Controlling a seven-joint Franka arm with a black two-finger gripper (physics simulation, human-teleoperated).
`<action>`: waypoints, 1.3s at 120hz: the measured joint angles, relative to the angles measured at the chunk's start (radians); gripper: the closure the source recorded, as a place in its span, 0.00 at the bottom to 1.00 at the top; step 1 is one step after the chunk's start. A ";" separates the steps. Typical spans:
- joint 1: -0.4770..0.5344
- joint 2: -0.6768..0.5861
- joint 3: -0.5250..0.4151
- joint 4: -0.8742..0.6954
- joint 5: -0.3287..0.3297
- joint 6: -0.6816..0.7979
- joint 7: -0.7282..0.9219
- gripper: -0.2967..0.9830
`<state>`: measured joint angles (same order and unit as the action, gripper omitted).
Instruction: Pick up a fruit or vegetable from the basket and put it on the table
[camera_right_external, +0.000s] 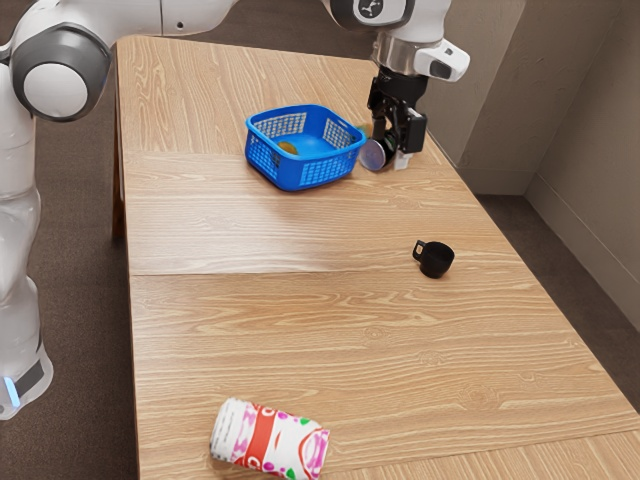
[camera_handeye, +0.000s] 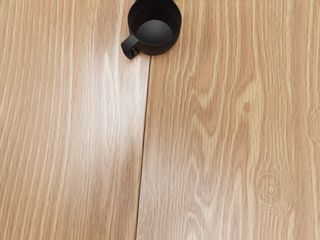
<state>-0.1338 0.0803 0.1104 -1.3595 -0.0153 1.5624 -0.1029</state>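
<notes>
Wooden table (camera_right_external: 290, 235), dark floor (camera_right_external: 70, 150), plain wall (camera_right_external: 590, 110). Exterior view: gripper (camera_right_external: 392, 152) low beside the blue basket (camera_right_external: 300, 178), off its side toward the exterior view's right. Jaws: cannot tell whether released or clenched; a pale disc sits right at them, and whether it is gripped is unclear. Orange fruit (camera_right_external: 288, 148) in the basket, across the near wall from the jaws; walls presumably there to stop it rolling. Mug (camera_right_external: 436, 260) near the jaws, upright on its base, steady enough. A can well apart from them, on its side, might roll. Arm (camera_right_external: 395, 12) reaches over the table, gripper pointing down.

Wrist view: table seam (camera_handeye: 144, 130) below the gripper, mug mouth-up beyond. Judgement: a fruit is already out; next, lift and shift back over the basket.
</notes>
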 joint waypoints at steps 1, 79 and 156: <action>0.000 0.000 0.000 0.000 0.000 0.000 0.000 0.23; 0.246 0.118 0.276 0.080 -0.026 -0.084 -0.285 0.23; 0.263 0.178 0.254 0.082 -0.084 -0.048 -0.474 0.23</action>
<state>0.1291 0.2580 0.3641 -1.2772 -0.0996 1.5148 -0.5773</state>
